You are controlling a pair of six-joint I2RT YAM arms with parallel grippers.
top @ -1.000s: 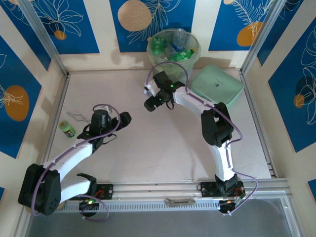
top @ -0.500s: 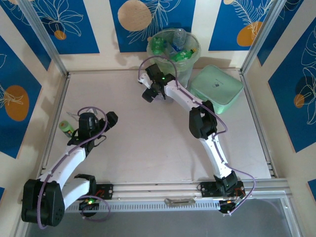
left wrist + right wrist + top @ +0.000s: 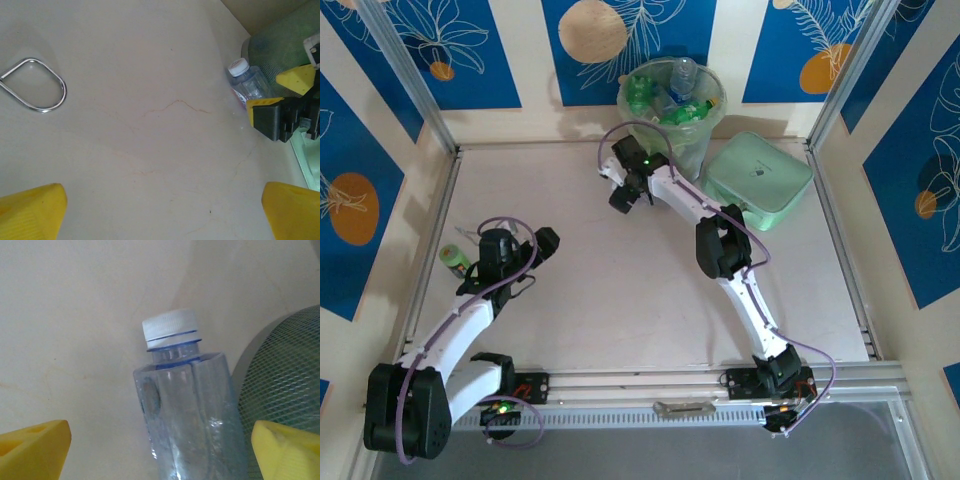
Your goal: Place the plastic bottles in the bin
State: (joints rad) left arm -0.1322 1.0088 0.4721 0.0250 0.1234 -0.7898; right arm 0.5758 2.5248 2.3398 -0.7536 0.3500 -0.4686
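The right gripper (image 3: 160,450) hangs low over the table (image 3: 620,300) just left of the bin (image 3: 672,110), jaws spread wide. Its yellow fingertips (image 3: 35,447) stand on either side of a clear bottle (image 3: 192,415) with a white cap (image 3: 170,327) and a blue neck ring. There is clear space between each pad and the bottle, so nothing is gripped. The bottle sits just beside the bin's green mesh wall; whether the two touch, and whether the bottle lies flat or leans, I cannot tell. The left wrist view shows the same bottle at the foot of the bin, with the right gripper's yellow tips close around it. The bin stands at the far edge of the table and holds several bottles, green ones (image 3: 642,95) and a clear one with a blue cap (image 3: 685,72). A mint-green box sits just to its right. The left gripper (image 3: 160,210) is well apart from all this, on the left side of the table. Its jaws are also wide and it holds nothing, with bare tabletop between its tips. A metal ring (image 3: 35,85) lies on the table ahead of it, and a green can sits near the left wall.
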